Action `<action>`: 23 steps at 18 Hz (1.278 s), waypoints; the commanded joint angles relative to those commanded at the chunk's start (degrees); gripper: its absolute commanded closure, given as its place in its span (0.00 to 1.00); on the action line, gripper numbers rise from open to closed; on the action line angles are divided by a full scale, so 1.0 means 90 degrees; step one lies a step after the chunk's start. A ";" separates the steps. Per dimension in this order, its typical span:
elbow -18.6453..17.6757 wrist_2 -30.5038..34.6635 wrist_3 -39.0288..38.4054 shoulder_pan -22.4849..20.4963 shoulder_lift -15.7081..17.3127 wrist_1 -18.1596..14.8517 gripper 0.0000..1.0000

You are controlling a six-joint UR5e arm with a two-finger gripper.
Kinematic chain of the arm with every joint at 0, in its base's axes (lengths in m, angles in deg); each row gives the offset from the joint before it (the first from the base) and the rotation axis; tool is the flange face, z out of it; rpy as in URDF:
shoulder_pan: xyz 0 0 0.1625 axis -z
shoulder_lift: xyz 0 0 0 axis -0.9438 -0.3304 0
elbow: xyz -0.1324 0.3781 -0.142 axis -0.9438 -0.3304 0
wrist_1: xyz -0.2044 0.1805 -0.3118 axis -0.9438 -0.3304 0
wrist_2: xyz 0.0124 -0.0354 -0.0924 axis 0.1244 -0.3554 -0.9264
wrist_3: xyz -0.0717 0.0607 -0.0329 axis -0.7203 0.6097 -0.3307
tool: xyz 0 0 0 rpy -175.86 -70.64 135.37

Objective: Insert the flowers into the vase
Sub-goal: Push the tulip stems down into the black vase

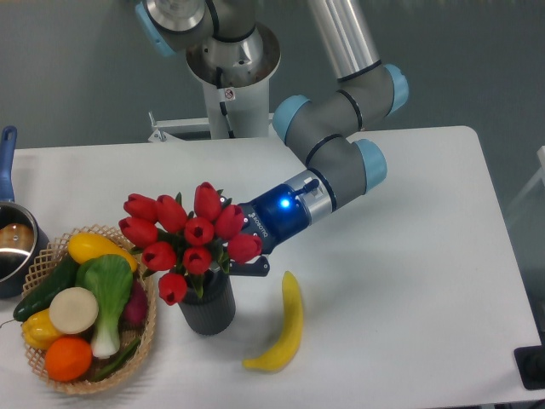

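Note:
The flowers, a bunch of red tulip heads with dark green leaves, stand upright with their stems down in the mouth of the vase, a dark grey ribbed cylinder at the front left of the table. My gripper reaches in from the right at the level of the vase's mouth and is shut on the flowers' stems. One dark finger shows below the rightmost bloom. The other finger and the stems are hidden behind the heads and leaves.
A yellow banana lies just right of the vase. A woven basket of vegetables sits directly left of it, almost touching. A blue-handled pot stands at the left edge. The arm's base is at the back.

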 joint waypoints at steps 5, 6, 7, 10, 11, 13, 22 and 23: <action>0.0000 0.0020 0.0020 0.0000 -0.0068 0.0039 0.77; -0.0010 0.0020 0.0020 0.0000 -0.0078 0.0049 0.77; -0.0010 0.0020 0.0029 0.0000 -0.0088 0.0049 0.77; -0.0039 0.0020 0.0117 0.0000 -0.0107 0.0049 0.75; -0.0117 0.0020 0.0185 -0.0010 -0.0107 0.0058 0.75; -0.0215 0.0020 0.0370 -0.0039 -0.0107 0.0058 0.75; -0.0254 0.0196 0.0439 -0.0039 -0.0146 0.0058 0.70; -0.0254 0.0196 0.0439 -0.0039 -0.0146 0.0058 0.69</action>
